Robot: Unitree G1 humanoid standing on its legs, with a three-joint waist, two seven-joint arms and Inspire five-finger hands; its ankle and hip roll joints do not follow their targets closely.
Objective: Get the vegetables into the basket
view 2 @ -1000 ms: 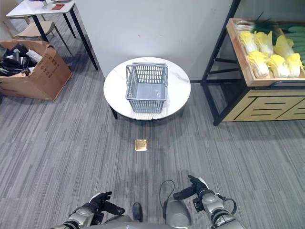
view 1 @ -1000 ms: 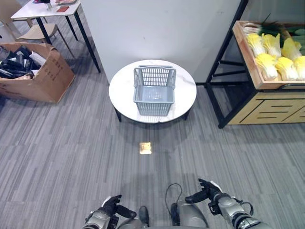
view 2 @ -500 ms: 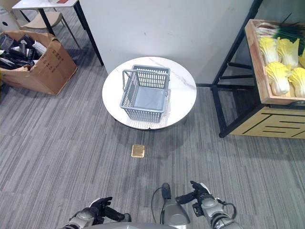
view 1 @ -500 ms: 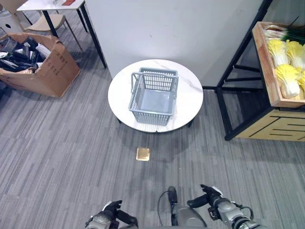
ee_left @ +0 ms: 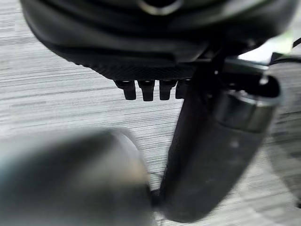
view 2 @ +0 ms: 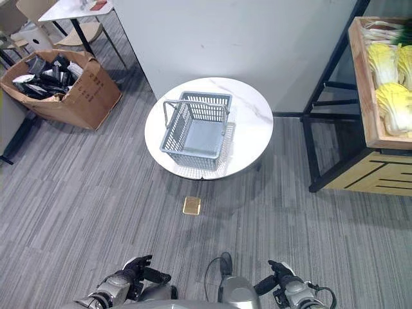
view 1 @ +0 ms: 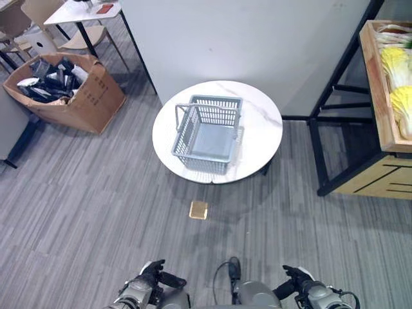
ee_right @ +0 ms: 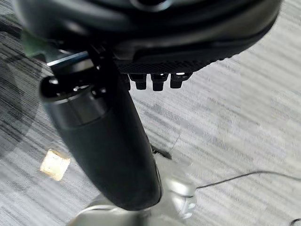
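Nothing of the task was done yet, by the look of it: the basket point(view 1: 207, 134) sat empty on the round table point(view 1: 264, 129) at the centre of the frame, and the vegetables point(view 2: 389, 90), pale yellow-green leafy heads that looked like cabbages, lay in the wooden crate point(view 2: 360, 90) of the rack at the upper right edge, well apart from the basket. Both steps were left, I judged: reaching the rack and carrying the heads over. The left hand point(view 1: 149, 281) hung low at the bottom left of the frame and the right hand point(view 1: 300, 286) at the bottom right, both a little above table height and holding nothing; in the wrist views the short row of fingers point(ee_left: 146, 89) and the thumb stood loosely apart, relaxed rather than curled, and the same held for the right hand's fingers point(ee_right: 157, 81). The basket was grey plastic with latticed walls, a solid floor and a hinged handle standing upright. The table top was white, smooth and faintly veined like marble, on dark legs. The rack point(view 1: 335, 122) was black metal tube around light wood panels. The floor point(view 1: 84, 212) was grey carpet in striped planks, with a small square brass plate point(view 1: 198, 209) set in it just below the table. A brown cardboard box point(view 1: 90, 96) of dark odds and ends stood at the upper left
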